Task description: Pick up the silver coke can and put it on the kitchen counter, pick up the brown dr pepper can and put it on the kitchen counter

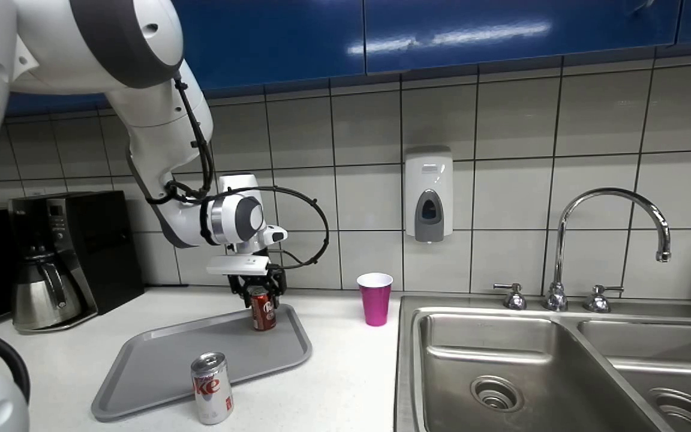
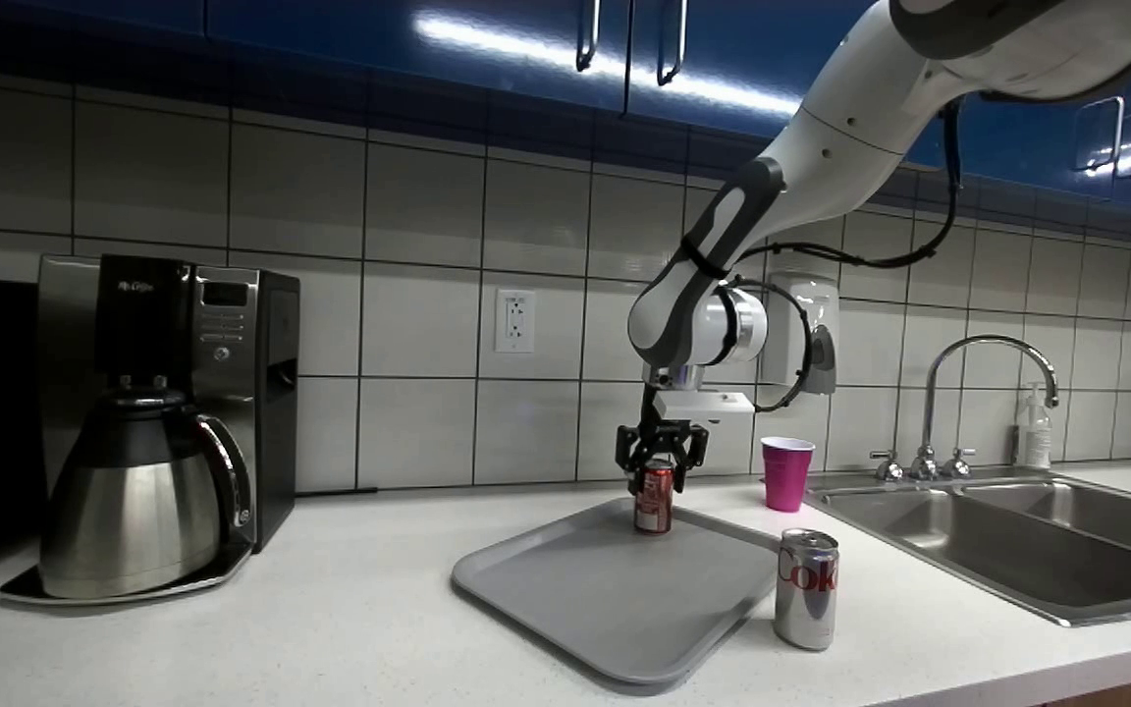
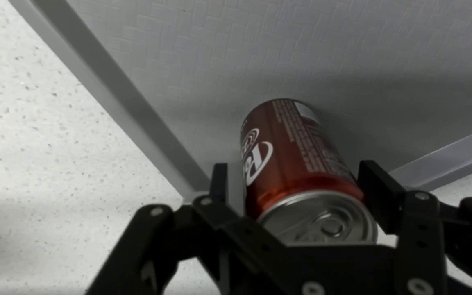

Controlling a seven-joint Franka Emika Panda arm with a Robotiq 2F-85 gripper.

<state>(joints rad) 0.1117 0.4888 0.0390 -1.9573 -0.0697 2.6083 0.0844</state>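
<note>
Wrist view: claw (image 3: 293, 172) stands spread around brown dr pepper can (image 3: 291, 151) at far end of tray (image 3: 203, 53), gaps uneven, so closing may tip it.

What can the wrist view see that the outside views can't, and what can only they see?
Only the wrist view shows the pull tab on the brown dr pepper can and the woven-looking pattern on the grey tray.
Only the exterior views show the silver coke can, the pink cup, the coffee maker and the sink.
All share the brown dr pepper can, the gripper around it, the tray and the kitchen counter.
</note>
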